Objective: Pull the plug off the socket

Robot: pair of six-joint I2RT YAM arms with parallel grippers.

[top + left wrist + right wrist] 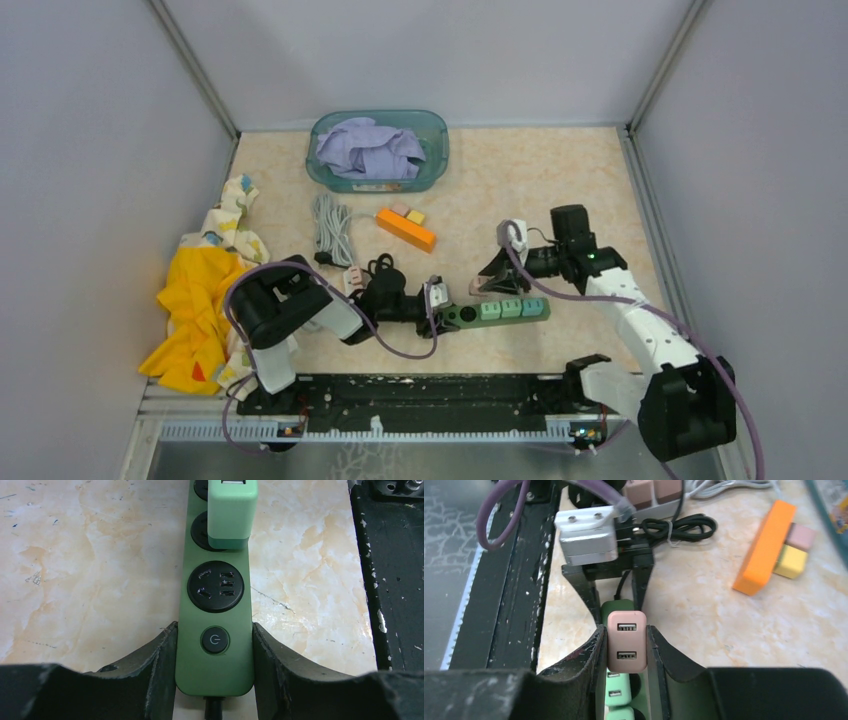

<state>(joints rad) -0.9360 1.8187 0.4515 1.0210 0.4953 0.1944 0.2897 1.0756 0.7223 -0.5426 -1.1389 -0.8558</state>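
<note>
A dark green socket strip (495, 310) lies on the marble table. My left gripper (215, 647) is shut on its switch end, one finger on each side by the power button. The socket (215, 586) nearest the button is empty. Mint plugs (231, 512) sit in the sockets further along. My right gripper (626, 650) is shut on a pink two-port plug (626, 642) and holds it lifted above the strip (616, 607), apart from the sockets. In the top view the right gripper (490, 283) hovers just behind the strip.
An orange strip with pink and yellow plugs (405, 228) lies behind, beside a coiled grey cable (330, 228). A teal basin holding purple cloth (378, 150) stands at the back. Yellow cloth (200, 310) lies left. A black rail (420, 395) runs along the front edge.
</note>
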